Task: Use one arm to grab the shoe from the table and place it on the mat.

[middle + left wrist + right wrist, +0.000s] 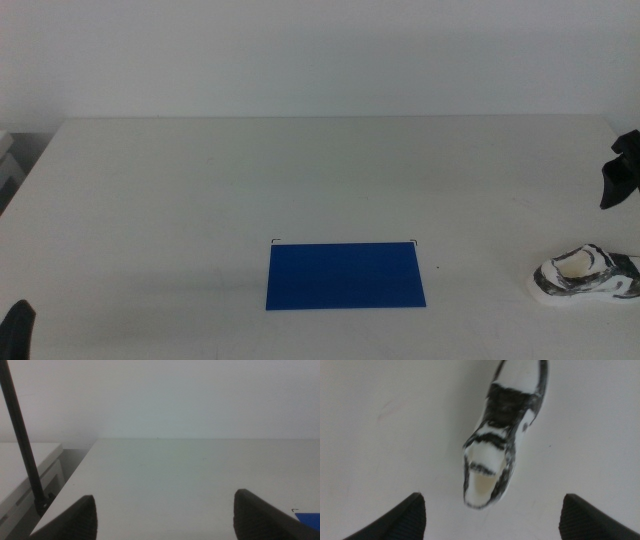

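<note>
A broad white surface point(200, 200) is seen filling most of the middle view, backed by a plain pale wall. At its left edge, part of a white piece of furniture point(8, 160) is visible beside the surface, and a thin dark rod point(22, 445) is shown standing there in the left wrist view.

The mat point(345, 275), a flat deep-blue rectangle, is laid near the front centre of the surface, with small black corner marks at its two far corners. The shoe point(588, 277), white with black-grey mottling, is found lying on the bare surface well apart from the mat, toward the right edge, its cream insole exposed.

The right gripper point(620, 175) is held above the surface, beyond the shoe at the right edge of the view; its jaws are spread wide with nothing between them, the shoe point(502, 435) lying below and ahead. The left gripper point(165, 515) is parked at the near left corner, jaws likewise wide apart and unloaded.
</note>
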